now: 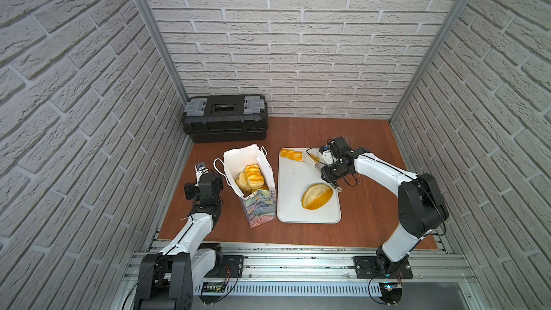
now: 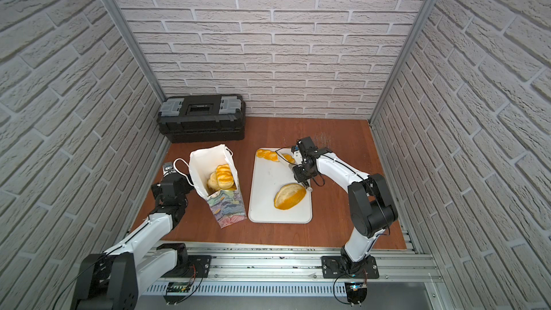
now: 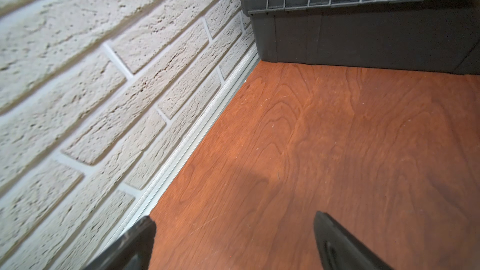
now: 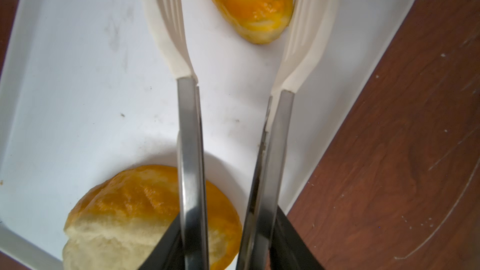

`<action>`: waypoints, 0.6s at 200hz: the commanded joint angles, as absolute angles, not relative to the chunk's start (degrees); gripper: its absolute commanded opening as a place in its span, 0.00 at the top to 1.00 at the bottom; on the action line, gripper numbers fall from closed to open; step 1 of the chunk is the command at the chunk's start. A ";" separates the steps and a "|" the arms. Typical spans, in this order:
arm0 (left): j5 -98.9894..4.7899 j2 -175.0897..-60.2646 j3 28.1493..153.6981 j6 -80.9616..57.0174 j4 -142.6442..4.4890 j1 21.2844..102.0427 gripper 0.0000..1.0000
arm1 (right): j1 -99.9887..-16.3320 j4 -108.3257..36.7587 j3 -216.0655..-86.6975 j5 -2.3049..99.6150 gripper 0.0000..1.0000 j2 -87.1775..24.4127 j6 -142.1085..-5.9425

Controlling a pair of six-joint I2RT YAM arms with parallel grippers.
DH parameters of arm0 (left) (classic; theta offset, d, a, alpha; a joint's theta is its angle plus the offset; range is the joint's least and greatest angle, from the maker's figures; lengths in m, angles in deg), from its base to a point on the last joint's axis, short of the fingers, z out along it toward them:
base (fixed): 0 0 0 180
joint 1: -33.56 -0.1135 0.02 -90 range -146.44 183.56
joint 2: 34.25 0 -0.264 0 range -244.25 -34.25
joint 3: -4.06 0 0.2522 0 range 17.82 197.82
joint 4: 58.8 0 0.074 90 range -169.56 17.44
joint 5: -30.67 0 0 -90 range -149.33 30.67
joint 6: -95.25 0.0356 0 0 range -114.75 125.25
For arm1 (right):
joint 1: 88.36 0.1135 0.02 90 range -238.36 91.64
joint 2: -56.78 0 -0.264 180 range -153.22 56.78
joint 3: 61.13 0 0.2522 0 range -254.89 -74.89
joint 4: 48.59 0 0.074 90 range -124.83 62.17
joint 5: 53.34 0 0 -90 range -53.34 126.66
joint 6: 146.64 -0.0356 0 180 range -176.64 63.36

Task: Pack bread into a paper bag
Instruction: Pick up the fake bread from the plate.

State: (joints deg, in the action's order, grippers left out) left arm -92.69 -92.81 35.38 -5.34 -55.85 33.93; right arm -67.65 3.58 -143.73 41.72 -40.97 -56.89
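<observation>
Bread (image 4: 249, 3) lies between the 2 white tips of the tongs (image 4: 191, 125) ahead of the right hand (image 4: 228, 253) grasping them, clearest in its wrist view; left hand (image 3: 233, 242) released.

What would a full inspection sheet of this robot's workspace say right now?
Surface: wooden table, scratched.
Job's things: paper bag standing open, bread inside; white tray holds a large loaf and a piece between the tips of the tongs.
Clutter: black toolbox in the back corner.
Grippers: left gripper open, empty, beside the bag; right gripper shut on the tongs.
Cables: black cable looped at the right wrist, clear of the bread.
Surroundings: brick-pattern walls on three sides.
</observation>
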 commanded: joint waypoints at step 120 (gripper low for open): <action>-92.56 -92.26 34.61 -5.30 -53.50 33.56 0.02 | -63.31 10.19 -150.64 37.12 0.54 -39.41 -52.69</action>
